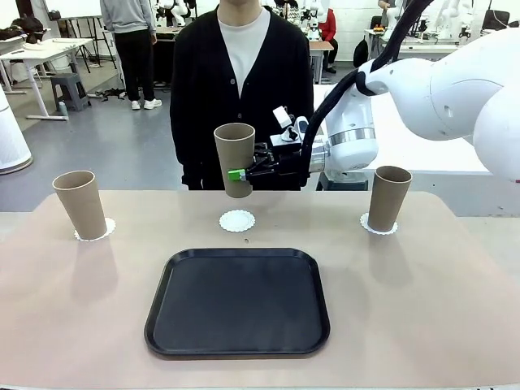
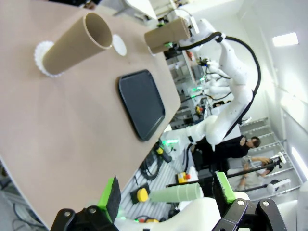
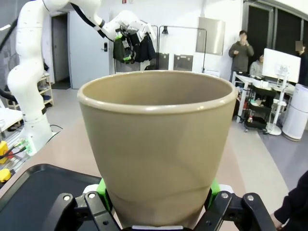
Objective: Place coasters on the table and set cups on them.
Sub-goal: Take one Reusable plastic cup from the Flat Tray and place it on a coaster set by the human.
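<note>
The right gripper (image 1: 244,173), clamped on a tall tan tumbler-style cup (image 1: 235,158), hangs above the bare white scalloped paper coaster (image 1: 237,220). Best lowered straight and upright, centred, before letting go. The left gripper (image 2: 166,192) stands wide open, empty.

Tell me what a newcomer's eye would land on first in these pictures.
First, the tan cup held in the air by the right gripper, its jaws shut on the cup's lower part, above the bare middle coaster. Next, the two other cups, the left cup and the right cup, each standing on its own coaster at the table's far side. A black tray lies empty in front.
</note>
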